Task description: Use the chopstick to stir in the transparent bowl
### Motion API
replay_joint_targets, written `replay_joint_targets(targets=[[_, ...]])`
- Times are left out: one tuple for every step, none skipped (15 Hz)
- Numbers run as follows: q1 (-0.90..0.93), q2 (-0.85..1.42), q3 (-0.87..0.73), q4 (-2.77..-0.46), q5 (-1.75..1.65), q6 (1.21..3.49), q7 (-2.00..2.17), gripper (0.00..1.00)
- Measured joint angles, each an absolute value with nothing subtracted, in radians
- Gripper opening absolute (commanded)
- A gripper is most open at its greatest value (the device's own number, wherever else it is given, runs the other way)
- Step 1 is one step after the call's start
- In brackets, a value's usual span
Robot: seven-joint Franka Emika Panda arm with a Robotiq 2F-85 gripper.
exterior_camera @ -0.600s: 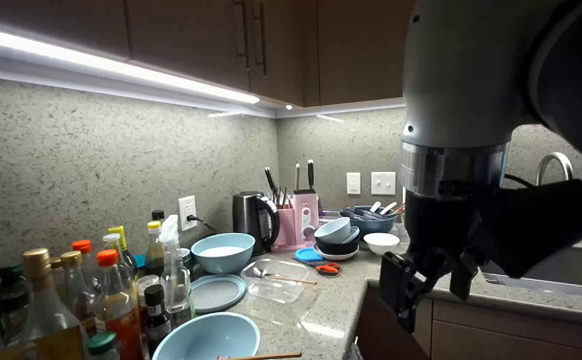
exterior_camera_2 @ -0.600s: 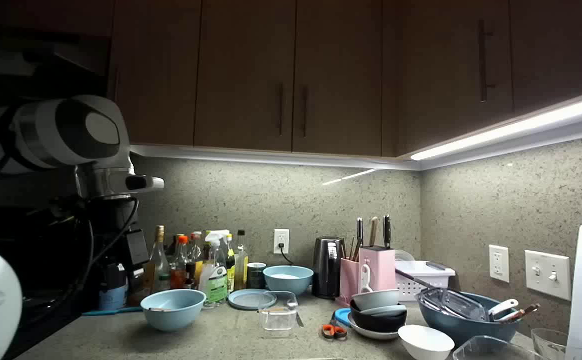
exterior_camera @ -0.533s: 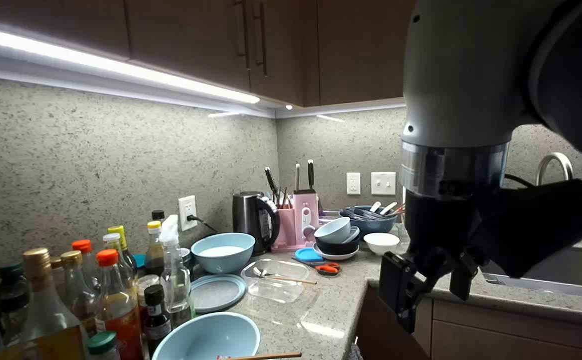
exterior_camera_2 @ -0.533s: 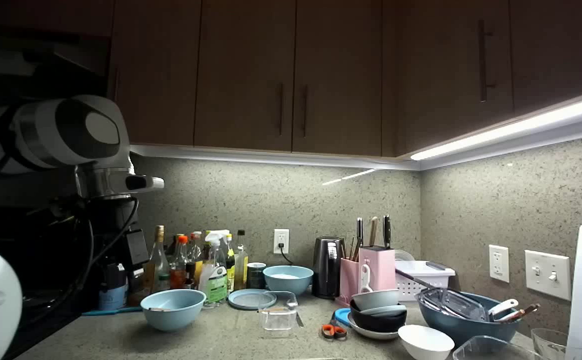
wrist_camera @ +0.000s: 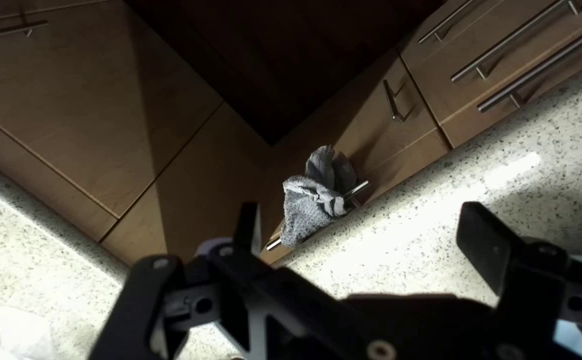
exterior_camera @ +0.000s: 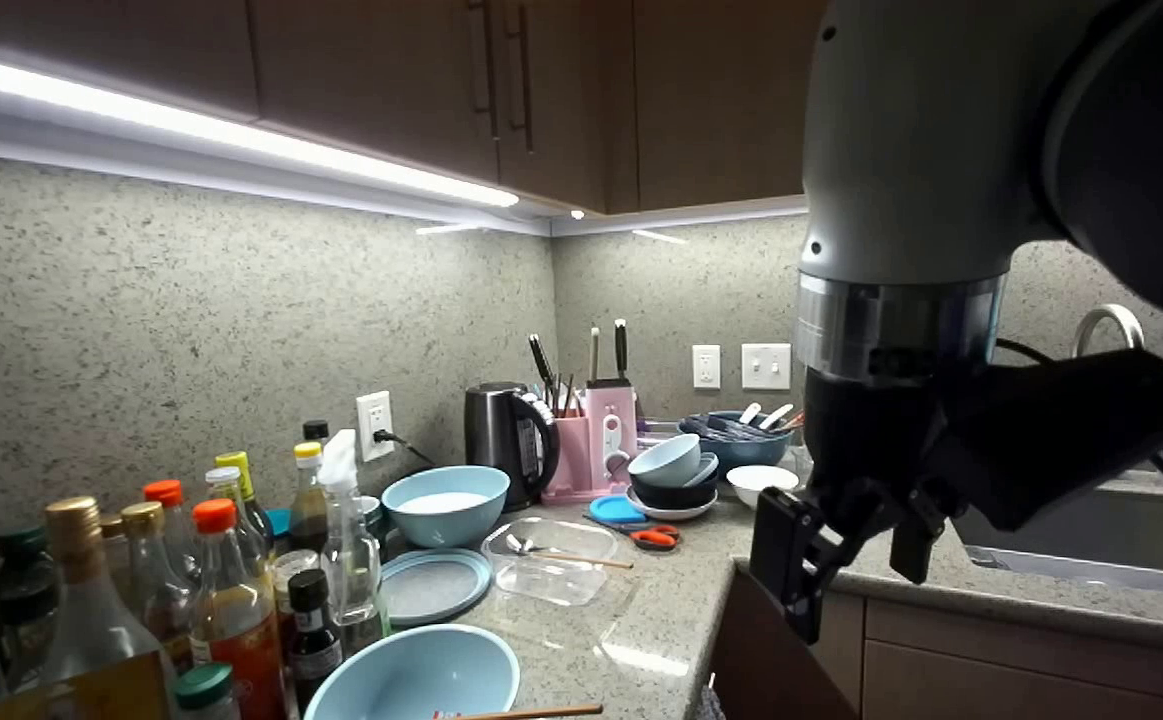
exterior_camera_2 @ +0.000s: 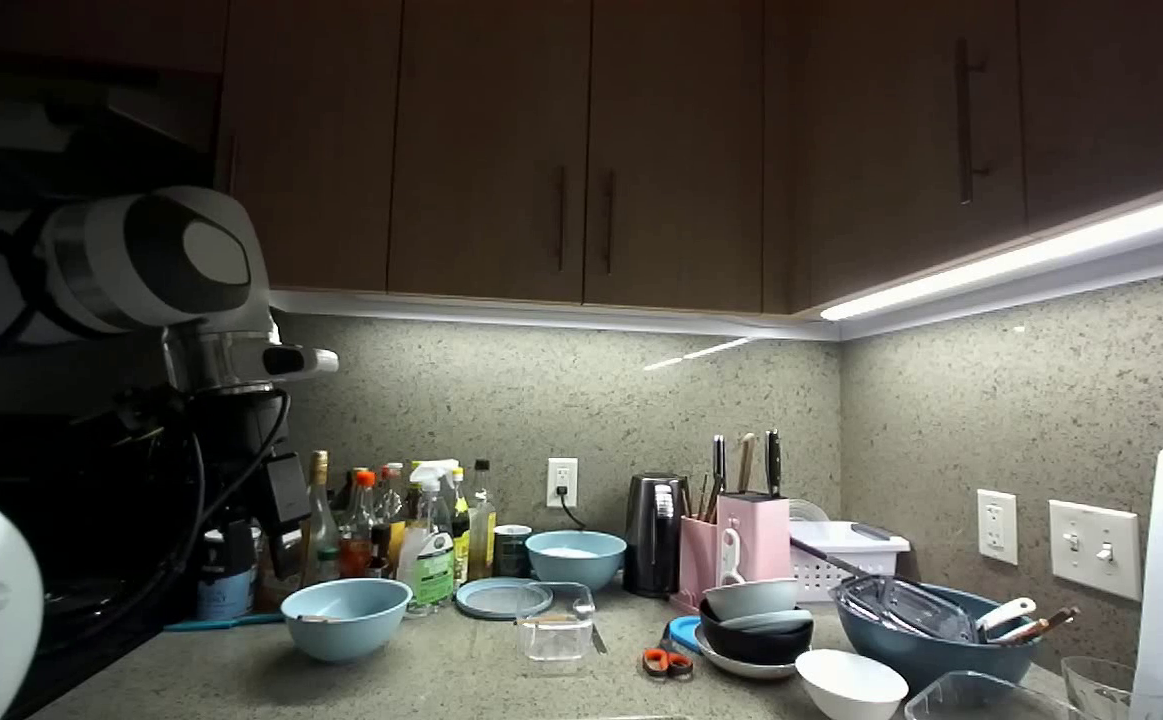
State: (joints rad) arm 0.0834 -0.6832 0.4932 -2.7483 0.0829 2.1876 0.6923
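The gripper (wrist_camera: 360,225) is hanging free in the air; its jaws are standing wide apart w/ nothing btw them. The transparent bowl (exterior_camera: 551,585) — I am taking the clear squarish box for it — is sitting on the counter (exterior_camera: 581,635), at 9 o'clock of the gripper in an exterior view; if it is holding sth. to stir, I cannot tell. The chopstick (exterior_camera: 541,712) is resting at the blue bowl (exterior_camera: 421,665), one end reaching past its rim, at 8 o'clock of the gripper.

What could be going wrong: the chopstick is looking thin & round, so if the jaws are closing askew, it could be rolling into the blue bowl or off the counter. By coming too low, the gripper could be tipping the blue bowl. The bottles (exterior_camera: 231,600) are standing close, at 10 o'clock of that bowl — a wide approach could be knocking them. Later, too hard stirring could be sliding the transparent bowl, b/c it is seeming light. The spoon (exterior_camera: 573,556) in it is poking over the rim at 3 o'clock & could be catching the chopstick. Another clear container (exterior_camera_2: 981,700), btw 3 & 4 o'clock of it in an exterior view, could be causing a mix-up.
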Motion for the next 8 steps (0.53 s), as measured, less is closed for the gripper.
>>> replay_joint_targets(targets=[[0.076, -0.680, 0.477, -2.744, 0.066, 2.208, 0.692, 1.00], [0.063, -0.678, 0.462, -2.735, 0.043, 2.233, 0.692, 1.00], [0.047, -0.677, 0.452, -2.726, 0.016, 2.259, 0.693, 1.00], [0.030, -0.676, 0.447, -2.716, -0.012, 2.286, 0.693, 1.00], [0.012, -0.675, 0.447, -2.704, -0.040, 2.310, 0.695, 1.00], [-0.004, -0.674, 0.448, -2.694, -0.067, 2.332, 0.698, 1.00], [-0.020, -0.672, 0.452, -2.683, -0.092, 2.344, 0.711, 1.00], [-0.033, -0.669, 0.459, -2.675, -0.109, 2.351, 0.726, 1.00]])
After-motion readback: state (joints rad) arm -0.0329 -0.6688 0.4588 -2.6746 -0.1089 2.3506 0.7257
